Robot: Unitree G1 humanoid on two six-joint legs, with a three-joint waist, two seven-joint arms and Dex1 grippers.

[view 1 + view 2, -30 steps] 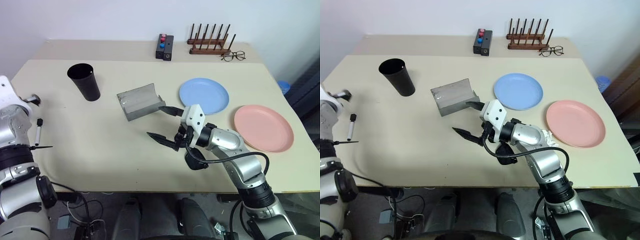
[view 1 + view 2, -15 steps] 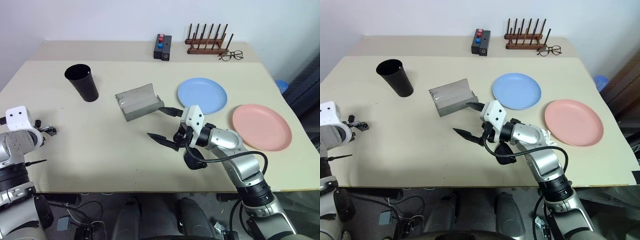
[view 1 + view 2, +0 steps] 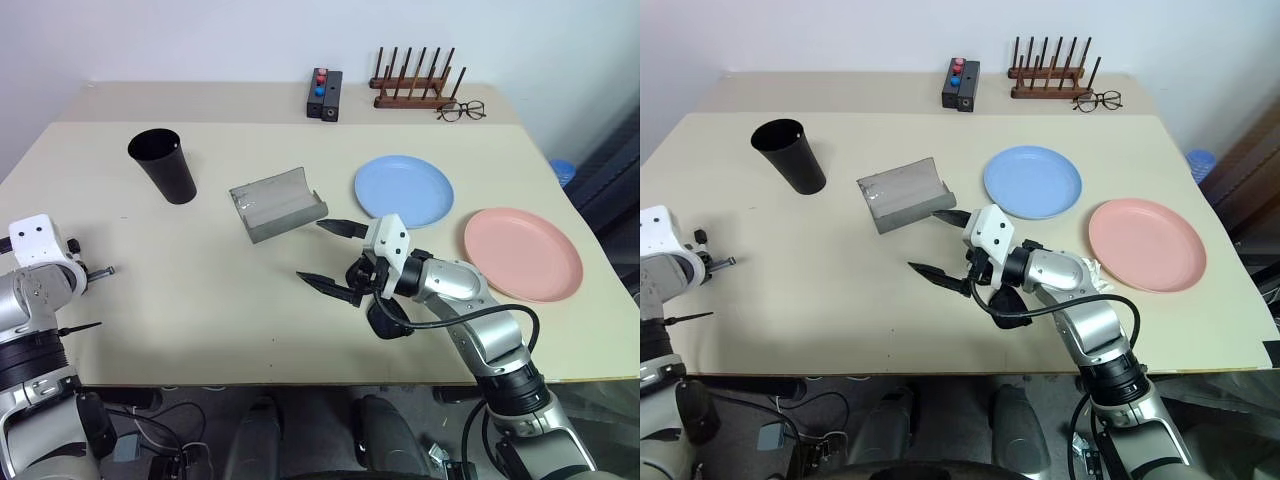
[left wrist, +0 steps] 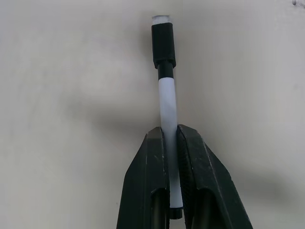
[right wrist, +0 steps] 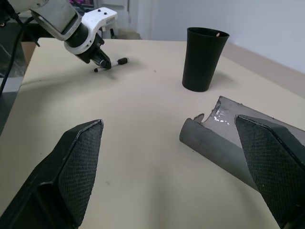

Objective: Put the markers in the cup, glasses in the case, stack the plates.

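My left gripper is shut on the white marker, whose black end sticks out past the fingertips just above the table. It sits at the table's near left edge. The black cup stands upright at the back left. Between the cup and the plates lies the grey case, open. The light blue plate and the salmon pink plate lie apart on the right. My right gripper hovers open and empty just in front of the case. The glasses lie at the back edge, just right of the wooden peg rack.
Along the back edge stand a black box with red and blue buttons and a wooden peg rack, with thin-framed spectacles beside it. Bare tabletop stretches between my two grippers.
My left gripper came down over the white marker lying on the table and closed on it. The right arm has stayed where it was.
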